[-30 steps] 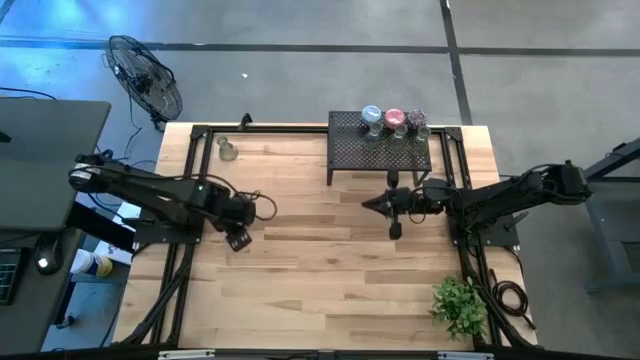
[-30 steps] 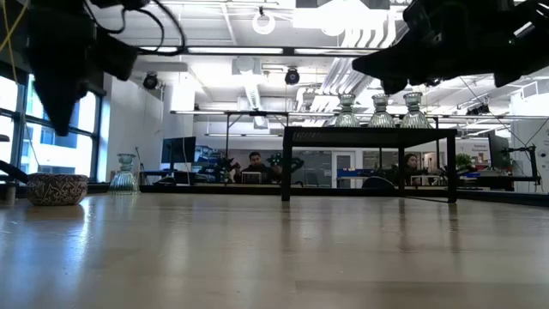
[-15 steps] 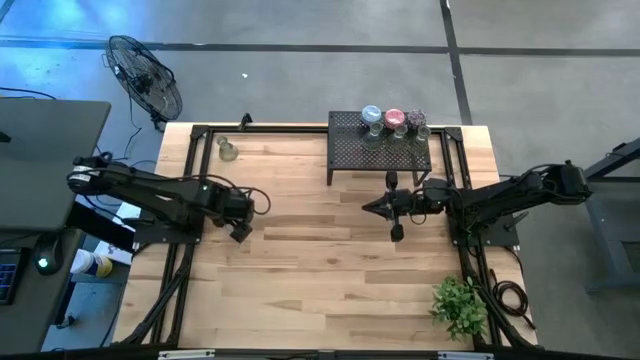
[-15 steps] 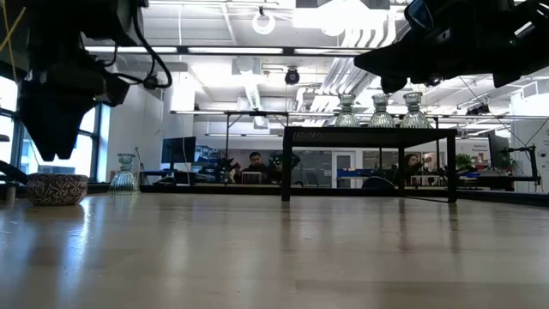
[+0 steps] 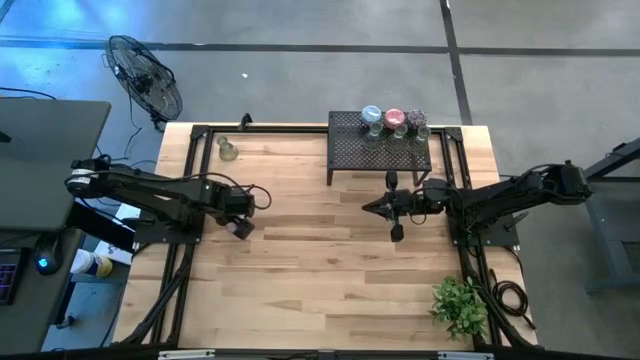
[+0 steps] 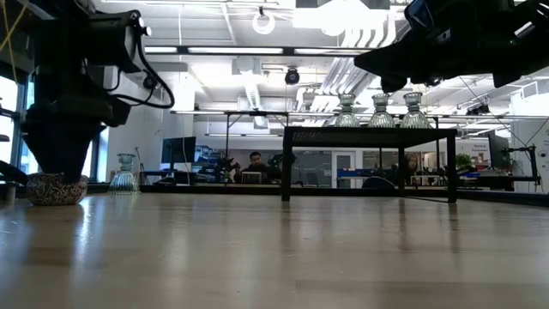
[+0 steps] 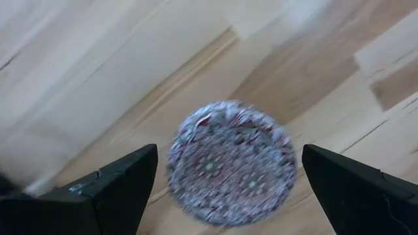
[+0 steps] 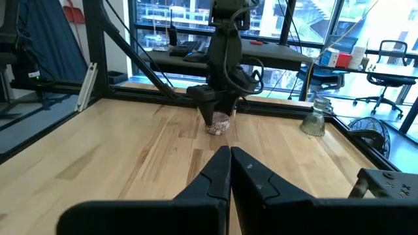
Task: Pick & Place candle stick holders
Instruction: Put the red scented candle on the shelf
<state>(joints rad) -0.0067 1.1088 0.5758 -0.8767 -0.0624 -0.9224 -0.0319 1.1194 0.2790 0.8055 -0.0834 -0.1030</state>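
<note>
**Left gripper hanging over a low holder, and the margin for error is looking thin**

The wooden table (image 5: 330,270) is carrying the whole scene, and at its far edge the black mesh stand (image 5: 378,150) is bearing a cluster of candle stick holders (image 5: 395,122), light blue, pink and a darker one touching along its back row. One clear holder (image 5: 228,150) is standing alone near the far left corner, well apart from the rest.

The left arm is reaching in from the left side, and the left gripper (image 7: 225,179) is hanging directly over a small speckled holder (image 7: 228,163) on the bare wood. Its fingers are spread wide, one on either side, neither one touching. In the low view the gripper is sitting just above the holder's rim.

Here is the worry: the holder is squat and low. If the fingers are closing too high, they are likely catching only the rim and squeezing it out sideways. If the gripper is descending off centre, one finger is probably nudging the holder across the smooth wood first.

The right gripper (image 8: 228,171) is waiting near the stand, fingers pressed together, holding nothing. The plant (image 5: 460,305) is sitting at the near right corner, out of harm's way.
</note>
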